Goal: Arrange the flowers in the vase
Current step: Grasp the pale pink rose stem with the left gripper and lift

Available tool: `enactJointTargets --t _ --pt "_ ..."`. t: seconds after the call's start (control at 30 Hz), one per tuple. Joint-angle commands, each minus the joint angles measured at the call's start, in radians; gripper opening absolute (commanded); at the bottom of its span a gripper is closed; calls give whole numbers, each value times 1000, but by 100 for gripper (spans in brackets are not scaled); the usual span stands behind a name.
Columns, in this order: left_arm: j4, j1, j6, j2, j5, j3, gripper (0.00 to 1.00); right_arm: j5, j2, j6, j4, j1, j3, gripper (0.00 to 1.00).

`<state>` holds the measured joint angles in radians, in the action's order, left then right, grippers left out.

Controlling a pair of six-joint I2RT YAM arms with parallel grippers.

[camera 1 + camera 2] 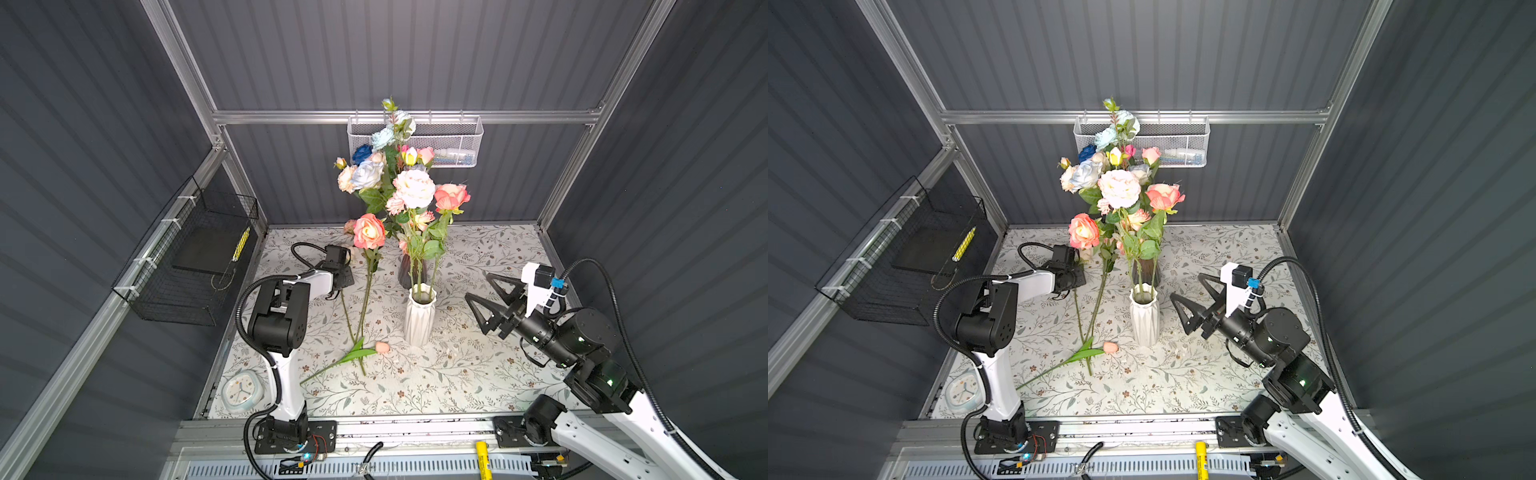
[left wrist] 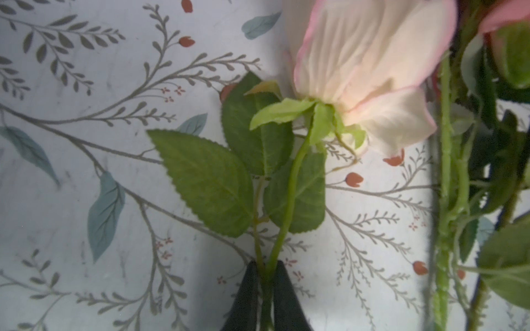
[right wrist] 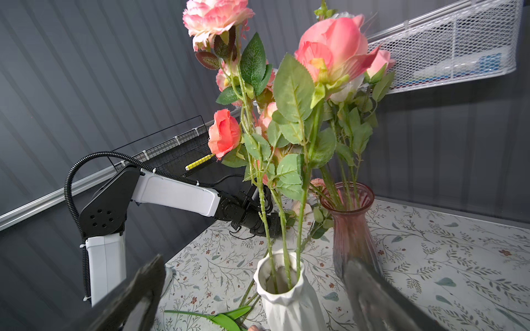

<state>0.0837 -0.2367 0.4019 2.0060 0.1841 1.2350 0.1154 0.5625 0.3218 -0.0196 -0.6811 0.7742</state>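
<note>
My left gripper [image 2: 266, 265] is shut on the green stem of a cream, pink-edged rose [image 2: 367, 71] that lies on the floral table cover. In both top views this gripper [image 1: 338, 286] sits left of the white ribbed vase [image 1: 419, 316], which holds three flower stems. A peach-pink rose [image 1: 369, 231] leans up beside it, its stem foot on the table. A small peach bud [image 1: 382, 347] with long leaves lies in front. My right gripper [image 1: 478, 285] hangs open and empty to the right of the vase [image 3: 284, 301], its fingers [image 3: 149, 283] wide apart.
A dark pink glass vase [image 3: 351, 229] with several blue, cream and pink flowers stands just behind the white one. A white mesh basket [image 1: 449, 141] hangs on the back rail, a black wire basket [image 1: 195, 257] on the left wall. A clock [image 1: 242, 390] lies front left.
</note>
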Motion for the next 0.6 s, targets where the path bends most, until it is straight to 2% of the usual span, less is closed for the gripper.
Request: enactJointTargets --t 0.0,0.2,0.33,0.57 --pt "12 -4 0 -18 11 -24 7 -17 -13 -1 -1 4 -4 99" --pt "-50 -4 -18 -105 37 -51 0 -26 -23 -3 1 4 -9 99" --pt "-100 -4 -25 -181 68 -78 0 -25 -23 -2 6 4 -4 99" --pt "-181 -4 -31 -433 153 -158 0 -34 -33 -9 13 4 2 99"
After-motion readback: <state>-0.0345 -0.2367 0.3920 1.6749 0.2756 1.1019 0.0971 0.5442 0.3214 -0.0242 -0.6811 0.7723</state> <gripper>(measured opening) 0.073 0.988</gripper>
